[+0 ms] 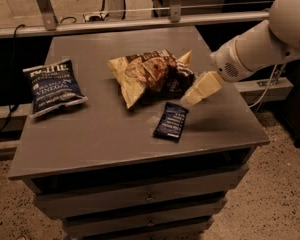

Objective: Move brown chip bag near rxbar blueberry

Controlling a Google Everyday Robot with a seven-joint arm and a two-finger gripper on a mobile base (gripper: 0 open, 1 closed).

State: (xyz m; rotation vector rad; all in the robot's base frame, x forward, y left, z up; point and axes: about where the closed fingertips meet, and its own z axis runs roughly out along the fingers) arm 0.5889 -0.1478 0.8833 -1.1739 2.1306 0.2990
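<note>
The brown chip bag [147,76] lies crumpled at the middle of the grey table [105,134]. The rxbar blueberry [171,121], a small dark navy wrapper, lies flat just in front of the bag's right end, close to it. My gripper [194,97] hangs above the table just right of the bag and above the bar's far end. It is open, holds nothing and does not touch the bag. The white arm reaches in from the upper right.
A dark blue and white chip bag [52,86] lies near the table's left edge. A metal rail [140,23] runs behind the table. Drawers [150,199] sit under the tabletop. A speckled floor surrounds the stand.
</note>
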